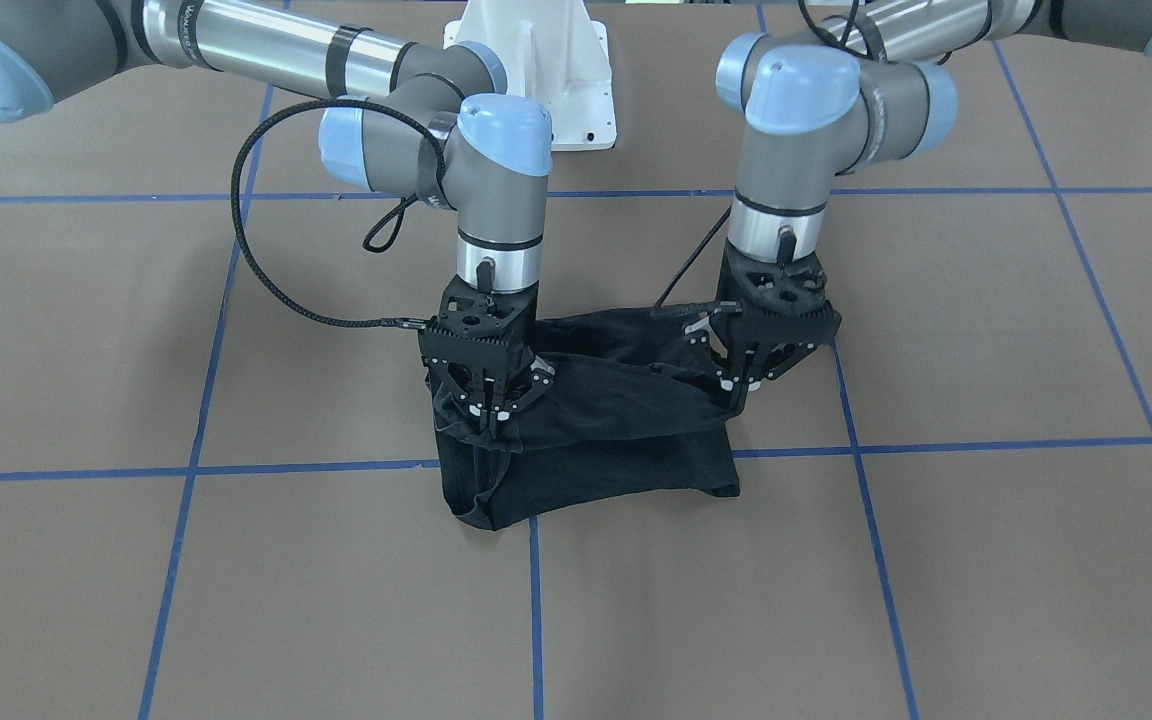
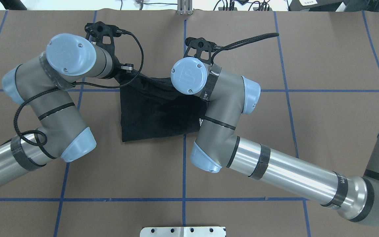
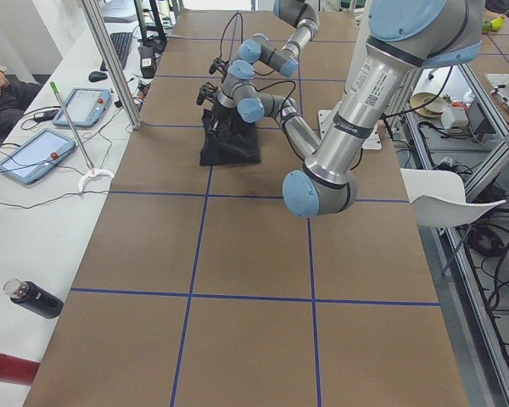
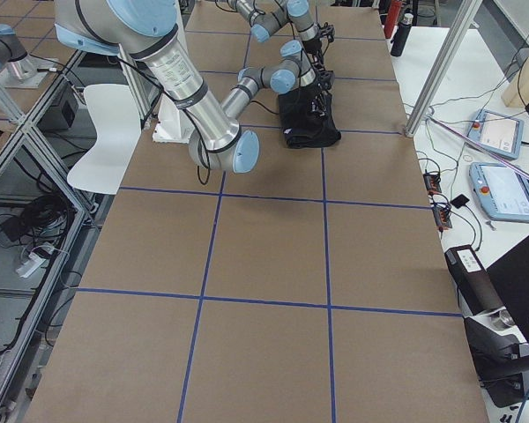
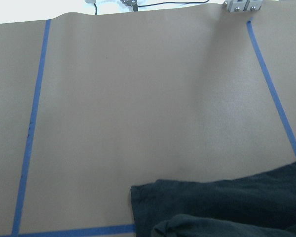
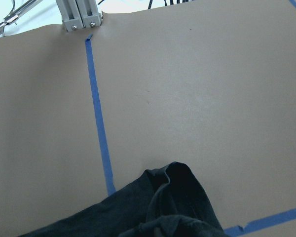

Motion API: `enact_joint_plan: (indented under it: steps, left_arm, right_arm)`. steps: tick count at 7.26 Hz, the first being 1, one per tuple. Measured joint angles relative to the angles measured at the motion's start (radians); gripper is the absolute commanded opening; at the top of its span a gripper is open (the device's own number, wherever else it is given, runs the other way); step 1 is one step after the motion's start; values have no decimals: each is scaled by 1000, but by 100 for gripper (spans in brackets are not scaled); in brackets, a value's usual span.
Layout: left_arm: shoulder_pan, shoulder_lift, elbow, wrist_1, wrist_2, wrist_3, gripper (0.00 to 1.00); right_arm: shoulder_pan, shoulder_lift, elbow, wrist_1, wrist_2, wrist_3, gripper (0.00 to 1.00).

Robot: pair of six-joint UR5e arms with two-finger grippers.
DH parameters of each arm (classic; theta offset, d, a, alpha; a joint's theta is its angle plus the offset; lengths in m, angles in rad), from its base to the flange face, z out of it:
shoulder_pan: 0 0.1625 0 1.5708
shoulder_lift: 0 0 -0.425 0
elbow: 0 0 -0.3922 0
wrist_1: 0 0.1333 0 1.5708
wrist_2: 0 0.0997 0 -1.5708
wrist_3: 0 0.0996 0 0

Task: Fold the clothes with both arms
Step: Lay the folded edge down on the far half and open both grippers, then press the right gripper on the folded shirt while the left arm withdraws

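The bunched black fabric T-shirt [image 1: 616,450] lay on the brown paper-covered bench [image 1: 936,580]. The front view showed the black left gripper [image 1: 741,385], at its two o'clock, and right gripper [image 1: 494,425], at nine, pinching it.

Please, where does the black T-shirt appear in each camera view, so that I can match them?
Front-facing: T-shirt in the centre.
Overhead: centre, slightly left and high.
Exterior left: upper centre-left, far away.
Exterior right: upper centre, far away.
Left wrist: bottom right corner.
Right wrist: bottom centre.
Shared landmark: the blue tape line leaving the shirt away from the robot.
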Motion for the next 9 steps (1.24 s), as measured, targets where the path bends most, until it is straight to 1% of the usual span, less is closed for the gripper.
enact_joint_plan:
  steps: [1,2,3,4,5,6,7,8,9]
  left_arm:
    - [-6,-19,70,-60,8,15,100]
    - [-14,-27,119,-109,12,40,100]
    - [-26,-28,138,-138,10,72,100]
    - [-41,-26,129,-150,-1,102,100]
    - [-64,-19,98,-153,-42,130,100]
    - [-92,2,60,-154,-107,167,100]
    - [-121,31,21,-154,-161,226,100]
    - [-144,58,-3,-156,-191,290,100]
    - [-164,79,-14,-159,-204,362,100]
  right_arm:
    - [14,1,-20,22,14,-13,100]
    - [32,9,-53,59,33,-30,100]
    - [57,27,-85,88,74,-55,100]
    - [89,49,-99,98,144,-77,100]
    - [117,72,-97,94,215,-95,100]
    - [131,91,-78,73,256,-99,100]
    - [122,102,-47,43,267,-85,99]
    - [80,106,-28,25,233,-51,97]
    - [11,108,-25,18,155,-18,83]
